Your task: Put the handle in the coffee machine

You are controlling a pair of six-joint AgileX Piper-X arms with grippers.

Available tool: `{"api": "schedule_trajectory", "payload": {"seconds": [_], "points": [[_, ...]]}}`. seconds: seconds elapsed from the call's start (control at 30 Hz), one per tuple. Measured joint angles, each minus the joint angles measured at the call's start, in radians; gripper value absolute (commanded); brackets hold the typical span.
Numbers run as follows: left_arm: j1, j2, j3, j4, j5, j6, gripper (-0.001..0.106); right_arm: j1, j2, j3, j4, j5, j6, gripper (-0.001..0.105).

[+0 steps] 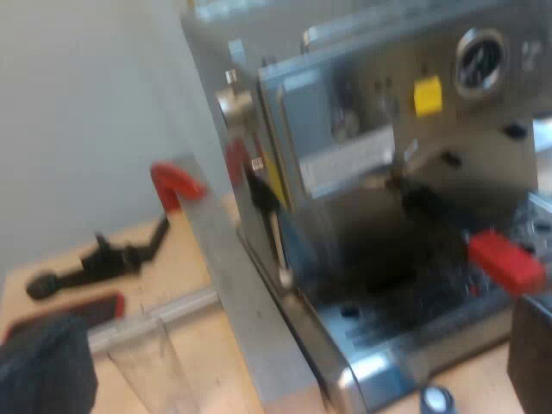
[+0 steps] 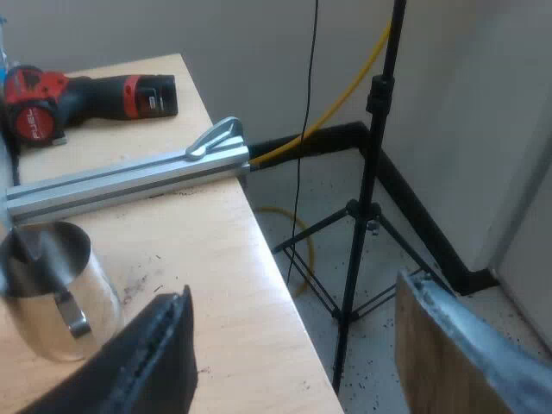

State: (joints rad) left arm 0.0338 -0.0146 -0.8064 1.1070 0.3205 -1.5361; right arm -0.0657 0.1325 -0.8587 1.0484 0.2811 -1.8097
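While the red end of the handle (image 1: 504,259) sticks out at the coffee machine's (image 1: 388,172) front, my left gripper (image 1: 285,354) and my right gripper (image 2: 297,362) are spread wide, holding nothing.

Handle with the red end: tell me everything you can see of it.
The handle ends in a blocky red tip that juts from the front of the espresso machine, above the drip grate. A dark shaft runs back under the steel panel. It looks seated in the machine. Nothing touches the red tip.
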Motion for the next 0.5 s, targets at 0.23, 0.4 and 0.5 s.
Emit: {"api": "schedule_trajectory", "payload": {"seconds": [0.23, 0.4, 0.5], "points": [[0.0, 0.0, 0.009, 0.21, -0.003, 0.074, 0.105, 0.0, -0.121, 0.033, 0.18, 0.0, 0.0, 0.055], [0.0, 0.0, 0.012, 0.282, -0.008, 0.08, 0.105, 0.0, -0.14, 0.049, 0.235, 0.0, 0.016, 0.055], [0.0, 0.0, 0.012, 0.259, -0.008, 0.079, 0.105, 0.0, -0.14, 0.059, 0.241, -0.003, 0.017, 0.055]]}}
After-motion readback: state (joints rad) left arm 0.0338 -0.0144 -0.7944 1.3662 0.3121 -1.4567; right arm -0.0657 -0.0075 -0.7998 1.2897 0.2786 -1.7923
